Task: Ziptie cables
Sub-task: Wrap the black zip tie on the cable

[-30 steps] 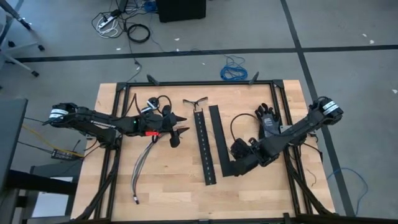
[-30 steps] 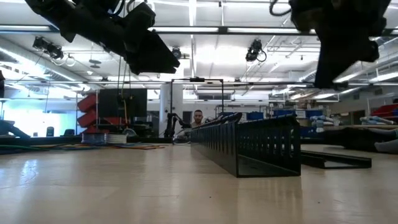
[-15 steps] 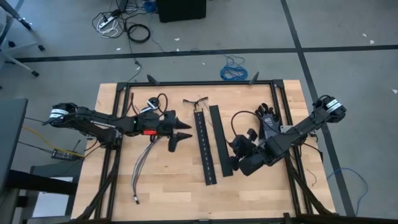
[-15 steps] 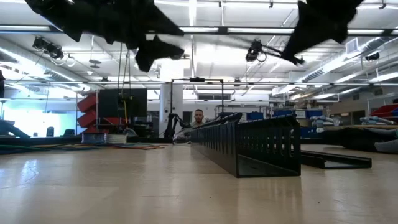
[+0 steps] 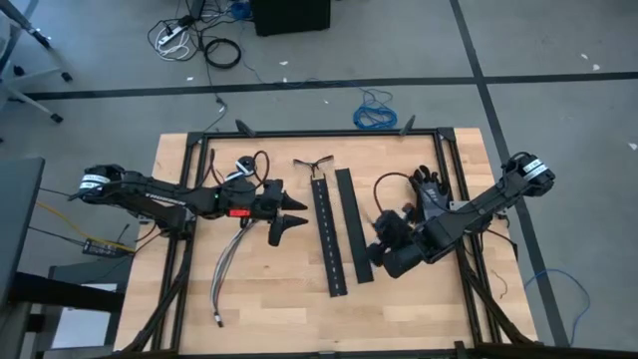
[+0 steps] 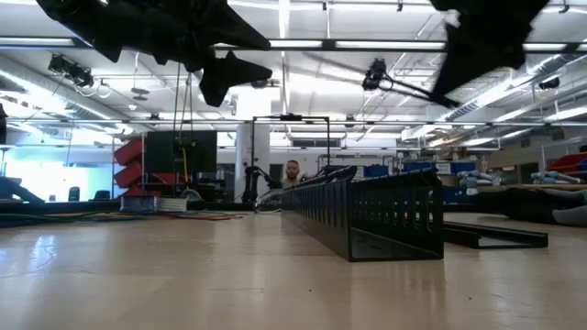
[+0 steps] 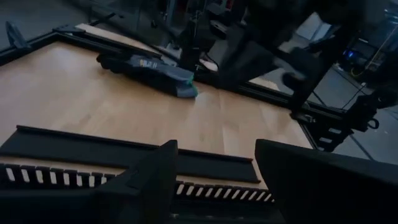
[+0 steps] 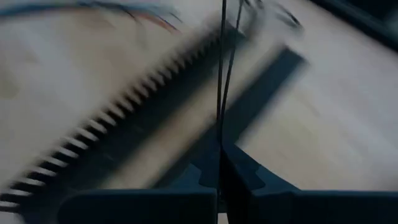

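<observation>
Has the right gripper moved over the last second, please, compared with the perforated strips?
Yes. The right gripper has risen and shifted slightly toward the table's far side, and now sits just right of the strips.

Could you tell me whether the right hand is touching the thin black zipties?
Touching: the right wrist view shows the right hand shut on the thin black zipties, which run out from between its closed fingers.

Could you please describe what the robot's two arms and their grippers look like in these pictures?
Both arms are dark, slim and jointed, each with a white-striped band near its base. The left gripper has two pointed black fingers and a small red mark behind them. The right gripper is blocky and black, with looping black cables along its wrist.
</observation>
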Controlling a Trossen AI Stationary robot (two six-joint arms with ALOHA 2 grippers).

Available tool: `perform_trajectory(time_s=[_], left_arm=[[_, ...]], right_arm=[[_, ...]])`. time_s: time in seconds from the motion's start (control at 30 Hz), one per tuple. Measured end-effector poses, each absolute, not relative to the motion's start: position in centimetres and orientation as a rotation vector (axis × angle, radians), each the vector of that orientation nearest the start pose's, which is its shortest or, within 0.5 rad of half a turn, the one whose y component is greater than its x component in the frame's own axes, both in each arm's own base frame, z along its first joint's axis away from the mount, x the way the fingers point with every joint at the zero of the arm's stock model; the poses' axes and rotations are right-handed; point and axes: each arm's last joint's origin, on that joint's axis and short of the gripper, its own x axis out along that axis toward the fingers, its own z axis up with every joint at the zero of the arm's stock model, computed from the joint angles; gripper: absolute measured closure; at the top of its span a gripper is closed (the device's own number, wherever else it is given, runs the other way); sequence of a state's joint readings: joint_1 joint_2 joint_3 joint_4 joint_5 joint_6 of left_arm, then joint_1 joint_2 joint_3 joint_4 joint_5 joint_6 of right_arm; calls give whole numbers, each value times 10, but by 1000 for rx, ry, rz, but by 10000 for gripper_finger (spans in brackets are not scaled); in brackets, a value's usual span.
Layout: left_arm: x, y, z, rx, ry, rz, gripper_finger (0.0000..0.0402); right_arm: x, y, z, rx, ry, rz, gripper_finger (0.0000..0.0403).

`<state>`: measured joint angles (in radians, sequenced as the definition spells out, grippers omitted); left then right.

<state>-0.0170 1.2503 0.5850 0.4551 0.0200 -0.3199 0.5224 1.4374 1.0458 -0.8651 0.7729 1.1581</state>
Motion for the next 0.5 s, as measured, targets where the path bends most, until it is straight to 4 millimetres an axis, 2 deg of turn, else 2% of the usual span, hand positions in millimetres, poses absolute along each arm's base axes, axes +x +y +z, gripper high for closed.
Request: perform_trajectory(time_s=[0.2, 0.3, 0.5], left_arm=[[261, -6, 227, -318, 240, -2, 191], [261, -6, 227, -318, 241, -4, 191], [261, -6, 227, -318, 241, -4, 191]], right_arm=[[215, 103, 220, 413, 884, -857, 403], [212, 101, 206, 468, 952, -852, 403], [210, 101, 190, 510, 957, -827, 402]])
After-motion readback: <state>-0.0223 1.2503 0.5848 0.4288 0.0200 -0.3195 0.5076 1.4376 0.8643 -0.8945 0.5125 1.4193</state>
